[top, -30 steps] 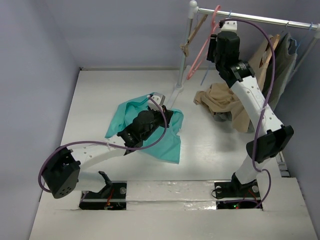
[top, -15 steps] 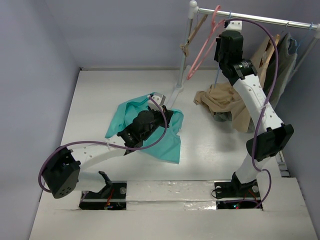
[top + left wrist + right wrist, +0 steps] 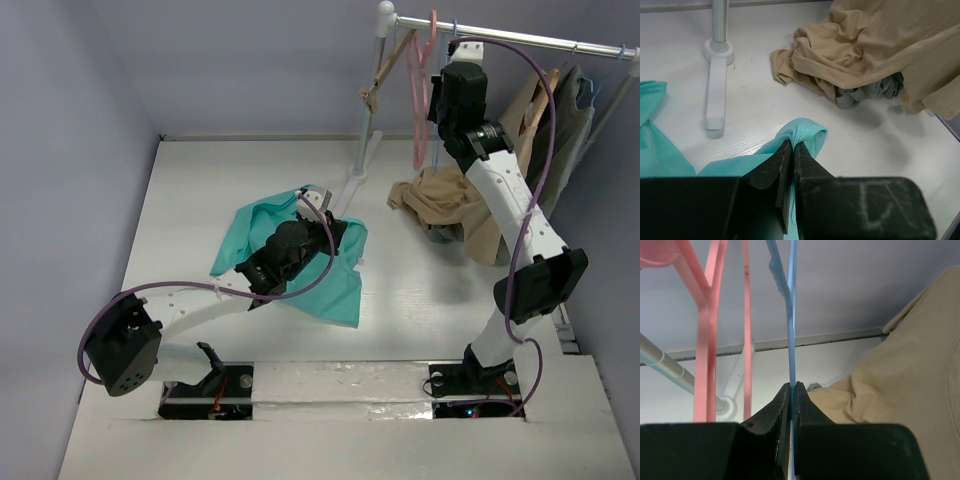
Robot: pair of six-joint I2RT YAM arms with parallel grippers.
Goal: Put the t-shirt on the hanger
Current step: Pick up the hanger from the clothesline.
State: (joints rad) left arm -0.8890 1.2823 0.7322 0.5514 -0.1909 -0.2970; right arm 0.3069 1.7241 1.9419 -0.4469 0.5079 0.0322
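White table (image 3: 200, 180) with pale violet walls around it is what I see from the top camera. A clothes rack (image 3: 520, 38) stands at its far right part, and I give all places from this rack.

The t-shirt (image 3: 340, 290), teal and plain, hangs crumpled over the table to the left of the rack's post, a little nearer to the arm bases than the post's foot. The left gripper (image 3: 791, 146) is holding it up. In the left wrist view its 2 fingers are pressed almost together, and a small raised fold of teal cloth is pinched between their tips, near the foot of the post.

The right arm reaches up to the rail of the rack. The right gripper (image 3: 791, 387) is also closed narrow. The thin light-blue hanger (image 3: 791, 315) runs straight down into the gap between its 2 fingers, so it holds the hanger by 1 thin bar. I cannot tell from these views whether the hook of this hanger sits on the rail.

A pink hanger (image 3: 707, 340) hangs from the rail just beside the blue one, on the side toward the post. A brown wooden hanger (image 3: 385, 65) hangs tilted close to the post. A tan garment (image 3: 440, 200) is heaped on the table under the rail, with a bit of grey cloth (image 3: 865, 95) showing under its edge. A dark grey-green garment (image 3: 572, 100) hangs at the far right end of the rail.
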